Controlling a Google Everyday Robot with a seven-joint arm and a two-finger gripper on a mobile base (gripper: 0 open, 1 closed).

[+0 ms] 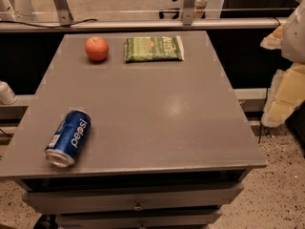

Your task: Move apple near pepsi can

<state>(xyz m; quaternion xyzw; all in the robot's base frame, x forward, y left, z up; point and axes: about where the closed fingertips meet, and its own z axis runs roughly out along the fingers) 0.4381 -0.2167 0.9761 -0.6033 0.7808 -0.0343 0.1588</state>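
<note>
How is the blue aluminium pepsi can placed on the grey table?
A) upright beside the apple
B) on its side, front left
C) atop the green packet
B: the pepsi can lies on its side at the front left of the table, apart from the round red-orange apple; the gripper is beyond its right edge.

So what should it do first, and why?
Probably swing the gripper, now off the right edge of the table, left toward the apple at the far-left corner. The apple sits untouched beside the green packet, far from the pepsi can lying on its side near the front-left.
</note>
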